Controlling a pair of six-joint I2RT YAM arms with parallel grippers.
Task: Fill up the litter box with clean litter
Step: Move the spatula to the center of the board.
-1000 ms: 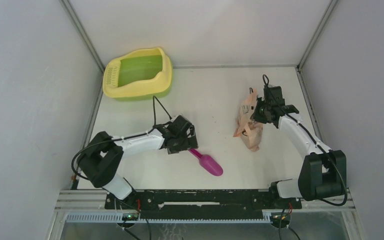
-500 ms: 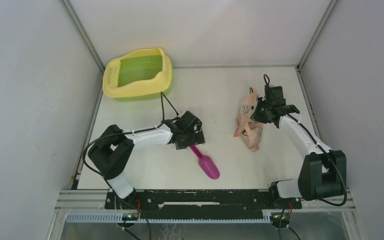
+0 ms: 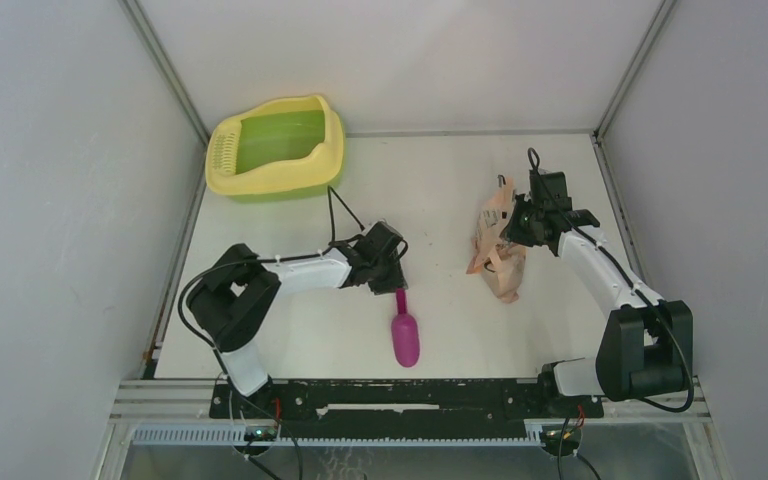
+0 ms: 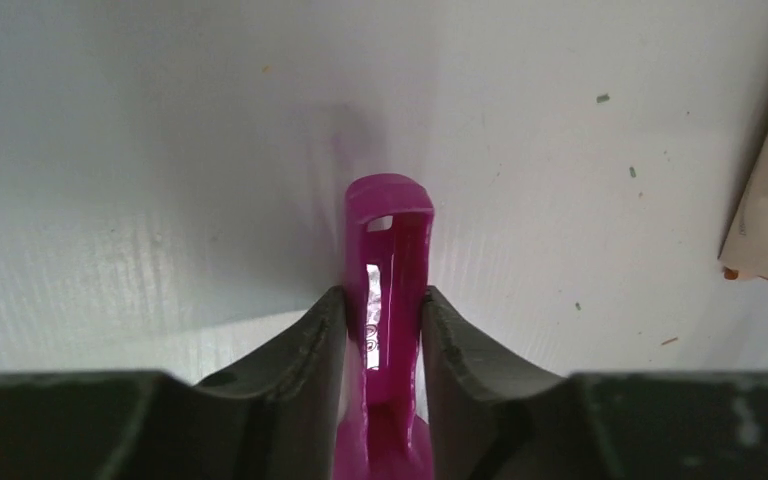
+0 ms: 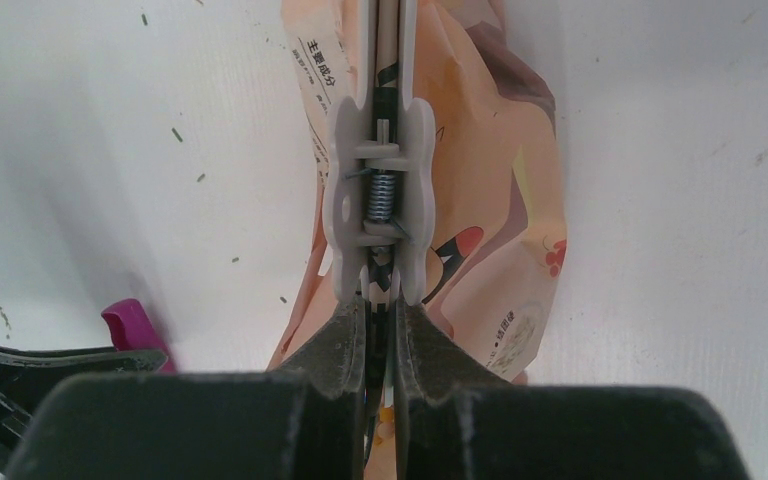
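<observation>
So the left hand (image 3: pixel 396 287) is closing on the handle of a magenta scoop (image 3: pixel 405 338). In the left wrist view its two fingers (image 4: pixel 312 340) are on both sides of the handle. The scoop lies on the white table (image 3: pixel 430 190) near the front middle, with its bowl end pointing toward the arm bases.

Over on the right, the right hand (image 3: pixel 517 225) is pinched shut on the tail of a pale spring clip (image 5: pixel 380 190). That clip is clamped on a crumpled pink-orange printed bag (image 3: pixel 495 255), which is held roughly upright.

The litter box (image 3: pixel 260 182) is way off in the far left corner, well apart from both hands. It's got a yellow rim, a green basin (image 3: pixel 280 140) and the slotted grille (image 3: pixel 223 152) at its left end. Can't make out anything inside it from the top view tbh.
</observation>
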